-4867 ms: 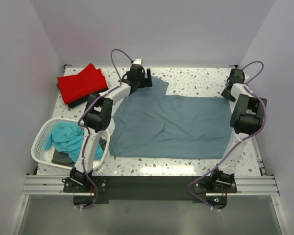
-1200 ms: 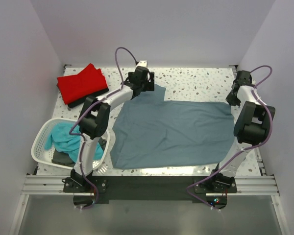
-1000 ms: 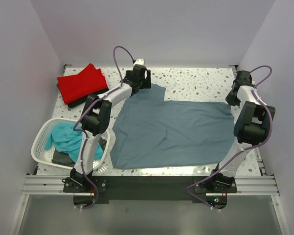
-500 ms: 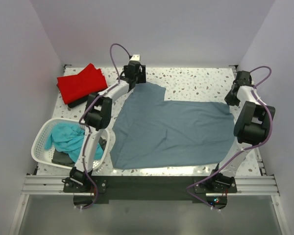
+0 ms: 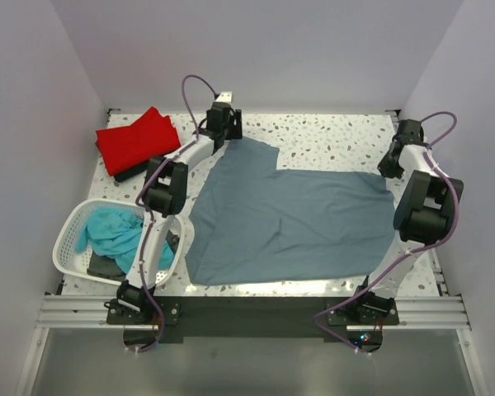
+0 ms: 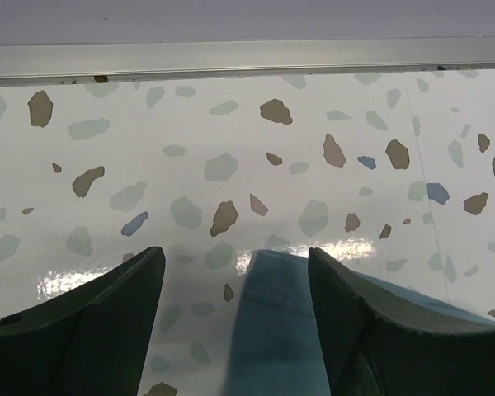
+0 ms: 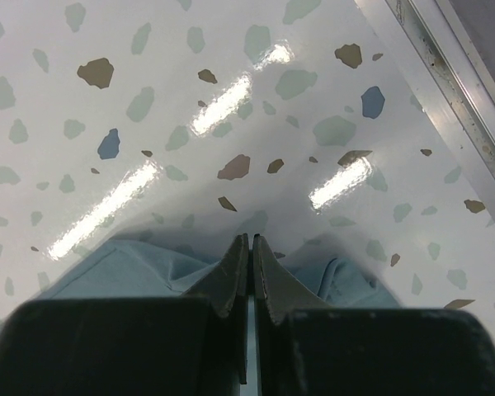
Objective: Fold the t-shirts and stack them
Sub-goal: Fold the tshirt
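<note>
The large grey-blue t-shirt [image 5: 289,219] lies spread flat across the middle of the table. Its far left sleeve tip [image 6: 276,330] sits on the table between the open fingers [image 6: 107,322] of my left gripper [image 6: 235,264], which do not touch it. In the top view the left gripper [image 5: 228,128] hovers at that sleeve, near the back edge. My right gripper [image 7: 249,241] is shut, with the shirt's far right corner [image 7: 140,260] bunched up around its fingertips [image 5: 388,167]. A red t-shirt [image 5: 136,139] lies folded on a black one [image 5: 130,172] at the back left. A teal t-shirt [image 5: 115,235] lies crumpled in the basket.
The white lattice basket [image 5: 66,235] stands at the left front beside the left arm, with a dark cloth [image 5: 103,266] under the teal one. A metal rail [image 6: 247,59] runs along the table's back edge. White walls close in both sides.
My left gripper has drawn back from the sleeve toward the far edge, its jaws narrowing a little. The grey-blue t-shirt and the right arm have shifted, the right gripper rising a little and pulling the shirt's far right corner with it.
</note>
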Robot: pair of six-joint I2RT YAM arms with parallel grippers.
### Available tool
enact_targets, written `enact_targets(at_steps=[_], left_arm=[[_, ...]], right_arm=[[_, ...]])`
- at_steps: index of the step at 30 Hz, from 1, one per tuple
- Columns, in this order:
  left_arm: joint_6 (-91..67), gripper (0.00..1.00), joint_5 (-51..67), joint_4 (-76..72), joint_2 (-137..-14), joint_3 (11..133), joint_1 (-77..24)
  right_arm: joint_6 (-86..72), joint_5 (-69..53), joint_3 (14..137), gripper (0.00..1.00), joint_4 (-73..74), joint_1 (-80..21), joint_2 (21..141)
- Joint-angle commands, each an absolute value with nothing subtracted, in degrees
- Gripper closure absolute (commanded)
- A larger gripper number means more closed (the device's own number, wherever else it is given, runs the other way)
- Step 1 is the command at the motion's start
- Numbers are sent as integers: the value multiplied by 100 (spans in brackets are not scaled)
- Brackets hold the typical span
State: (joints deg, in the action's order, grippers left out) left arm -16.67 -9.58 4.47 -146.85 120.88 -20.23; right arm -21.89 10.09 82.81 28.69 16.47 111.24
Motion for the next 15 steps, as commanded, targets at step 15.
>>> enact_targets(at_steps=[15], left_arm=[[-1758,31,-475,184,-14792,12305,-2004]], right_arm=[[-2294,870,8279,100,2786,1652,11162]])
